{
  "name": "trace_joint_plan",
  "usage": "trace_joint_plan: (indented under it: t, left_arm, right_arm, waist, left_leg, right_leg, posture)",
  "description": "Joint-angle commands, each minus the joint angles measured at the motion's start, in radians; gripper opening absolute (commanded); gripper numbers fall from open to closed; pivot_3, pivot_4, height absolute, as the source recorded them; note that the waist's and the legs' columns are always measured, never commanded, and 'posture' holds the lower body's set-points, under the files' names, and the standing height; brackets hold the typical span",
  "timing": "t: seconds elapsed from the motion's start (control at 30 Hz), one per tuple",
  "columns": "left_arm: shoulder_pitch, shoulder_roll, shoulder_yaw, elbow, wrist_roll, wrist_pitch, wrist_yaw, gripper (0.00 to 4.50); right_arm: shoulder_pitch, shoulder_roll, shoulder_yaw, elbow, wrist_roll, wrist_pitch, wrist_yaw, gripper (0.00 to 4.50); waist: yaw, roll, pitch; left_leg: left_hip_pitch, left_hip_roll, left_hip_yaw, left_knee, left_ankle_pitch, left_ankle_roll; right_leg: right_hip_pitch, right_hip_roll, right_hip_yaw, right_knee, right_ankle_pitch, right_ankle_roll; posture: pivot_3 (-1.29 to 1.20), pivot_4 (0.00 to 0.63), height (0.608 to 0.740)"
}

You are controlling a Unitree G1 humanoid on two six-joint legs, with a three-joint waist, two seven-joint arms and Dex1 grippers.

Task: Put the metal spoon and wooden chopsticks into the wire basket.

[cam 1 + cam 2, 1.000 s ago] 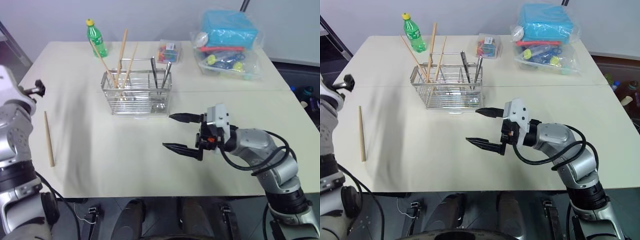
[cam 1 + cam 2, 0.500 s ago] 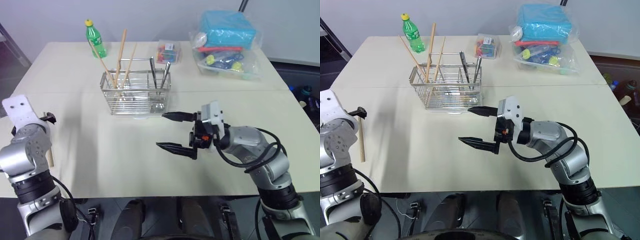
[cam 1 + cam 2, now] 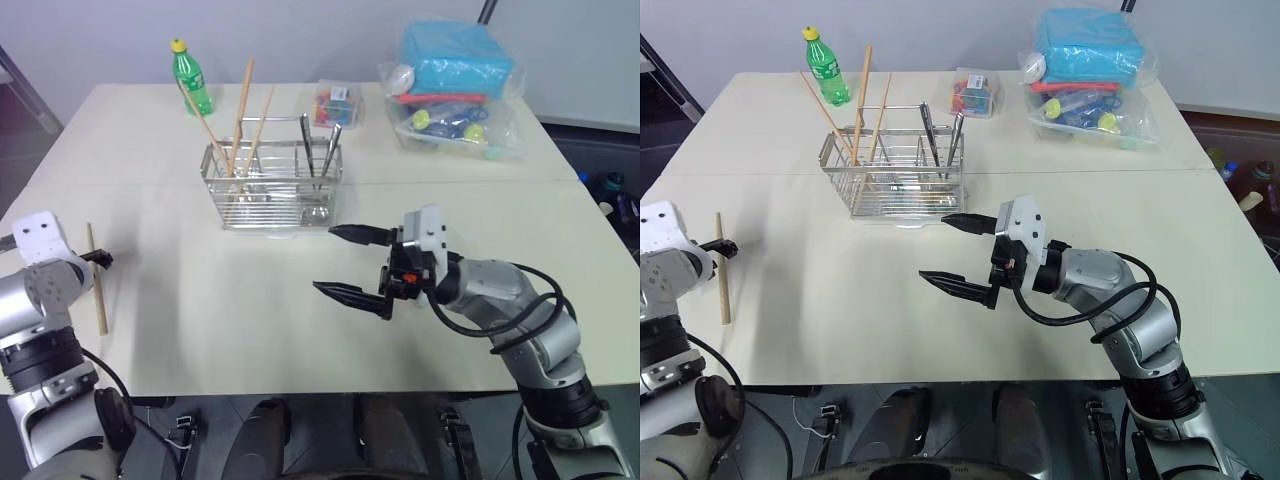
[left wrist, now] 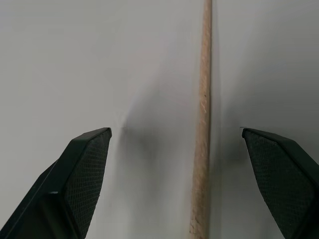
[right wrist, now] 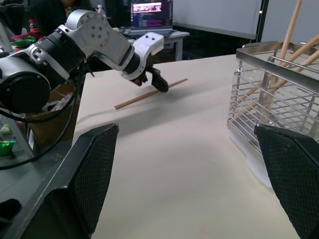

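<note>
The wire basket [image 3: 272,186] stands at the table's middle back. Three wooden chopsticks [image 3: 243,112] lean in its left end. The metal spoon [image 3: 332,148] stands in its right end beside another slim metal handle [image 3: 308,143]. One more chopstick [image 3: 95,278] lies flat near the table's left edge. My left gripper [image 4: 174,149] is open and tilted down just above it, so the stick [image 4: 202,124] runs between the fingers, nearer one of them. My right gripper [image 3: 326,260] hovers open and empty in front of the basket's right end.
A green bottle [image 3: 190,75] stands at the back left. A small clear box of coloured items [image 3: 338,103] and a clear bag with a blue pack [image 3: 455,85] sit behind the basket. The table's left edge is close to the lying chopstick.
My left arm has sunk and tipped its gripper down over the chopstick on the table. The right gripper has kept its place, open.
</note>
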Motion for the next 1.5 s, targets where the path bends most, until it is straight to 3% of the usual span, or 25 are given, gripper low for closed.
trace_joint_plan:
  t: [0.03, 0.57, 0.67, 0.9, 1.2, 1.4, 1.5]
  left_arm:
    - [-0.015, 0.028, 0.001, 0.024, -0.003, -0.02, -0.041, 4.43]
    - [-0.023, -0.026, 0.098, 0.048, 0.006, 0.053, -0.001, 4.43]
    - [-0.014, -0.027, 0.104, 0.042, 0.007, 0.051, -0.005, 3.58]
    - [-0.012, -0.024, 0.104, 0.027, 0.014, 0.053, -0.005, 0.09]
    - [-0.017, -0.02, 0.1, 0.043, 0.015, 0.038, -0.008, 0.09]
    - [-0.004, -0.001, 0.002, 0.057, 0.083, -0.251, -0.001, 0.09]
    - [-0.07, 0.008, -0.01, 0.049, 0.055, -0.339, -0.039, 0.09]
  right_arm:
    - [-0.007, 0.004, -0.017, -0.044, 0.018, -0.003, -0.01, 4.5]
    - [-0.023, -0.01, -0.029, -0.054, 0.025, 0.016, -0.032, 4.5]
    - [-0.029, -0.013, -0.032, -0.056, 0.03, 0.023, -0.03, 4.5]
    - [-0.037, -0.018, -0.035, -0.051, 0.044, 0.032, -0.026, 4.5]
    - [-0.004, -0.068, -0.071, -0.103, 0.121, 0.065, 0.005, 4.5]
    - [0.005, -0.068, -0.078, -0.097, 0.12, 0.055, -0.003, 4.5]
    - [0.016, -0.067, -0.077, -0.097, 0.108, 0.045, -0.005, 4.5]
  waist:
    - [0.0, 0.0, 0.0]
    - [-0.001, 0.001, -0.001]
    - [-0.004, 0.001, -0.002]
    - [-0.005, 0.002, -0.002]
    - [-0.005, 0.002, -0.003]
    - [0.001, 0.001, -0.003]
    - [0.004, 0.001, -0.003]
  left_leg:
    - [0.0, 0.0, 0.0, 0.0, 0.0, 0.0]
    - [0.0, 0.0, 0.0, 0.0, 0.0, 0.0]
    - [0.0, 0.0, 0.0, 0.0, 0.0, 0.0]
    - [0.002, 0.0, 0.001, -0.001, 0.0, 0.0]
    - [0.002, 0.0, 0.001, -0.001, 0.0, 0.0]
    - [0.001, 0.0, 0.001, -0.001, 0.0, 0.0]
    - [0.001, 0.0, 0.001, -0.001, 0.0, 0.0]
  right_leg:
    - [0.0, 0.0, 0.0, 0.0, 0.0, 0.0]
    - [0.0, 0.0, 0.0, 0.0, 0.0, 0.0]
    - [0.0, 0.0, 0.0, 0.0, 0.0, 0.0]
    - [0.0, 0.0, 0.0, 0.001, 0.0, 0.0]
    - [0.0, -0.001, 0.0, 0.001, 0.0, 0.0]
    - [0.0, -0.001, 0.0, 0.0, 0.0, 0.0]
    - [0.0, -0.001, 0.0, 0.0, 0.0, 0.0]
  posture:
    - [0.0, 0.15, 0.74]
    - [0.0, 0.15, 0.74]
    - [0.0, 0.15, 0.74]
    - [0.0, 0.15, 0.74]
    - [0.0, 0.15, 0.74]
    - [0.0, 0.15, 0.74]
    - [0.0, 0.15, 0.74]
